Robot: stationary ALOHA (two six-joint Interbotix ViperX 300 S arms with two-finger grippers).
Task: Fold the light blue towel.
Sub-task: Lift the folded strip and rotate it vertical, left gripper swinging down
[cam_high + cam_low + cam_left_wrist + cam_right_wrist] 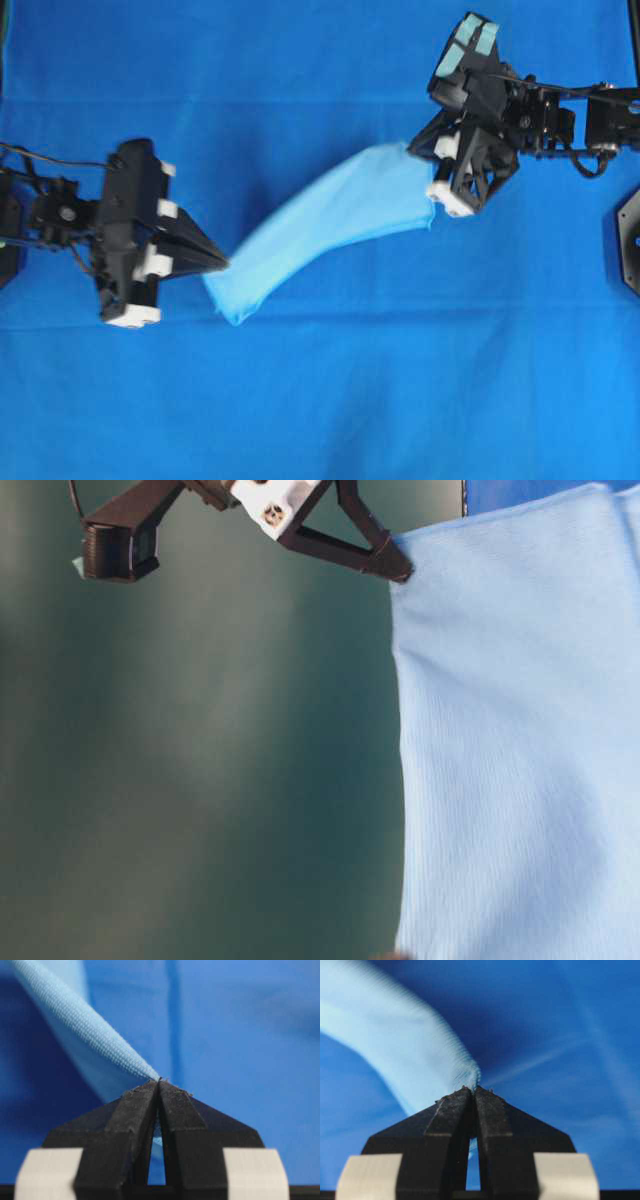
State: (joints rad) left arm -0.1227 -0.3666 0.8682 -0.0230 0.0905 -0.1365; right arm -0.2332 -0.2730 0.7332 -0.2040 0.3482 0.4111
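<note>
Pale-blue towel (pixel 330 225) hangs pinched between left gripper (pixel 222 263) and right gripper (pixel 440 195).

A deep royal-blue background cloth (pixel 320 400) covers the table, faintly creased; a dark green backdrop (pixel 200 780) stands behind.

The light blue towel (pixel 330 225) hangs above the background cloth (pixel 320 400), stretched between the two tools. The left tool (pixel 222 264) sits at the towel's lower-left corner. The right tool (pixel 440 195) sits at the towel's upper-right end, across the towel from the left tool.
</note>
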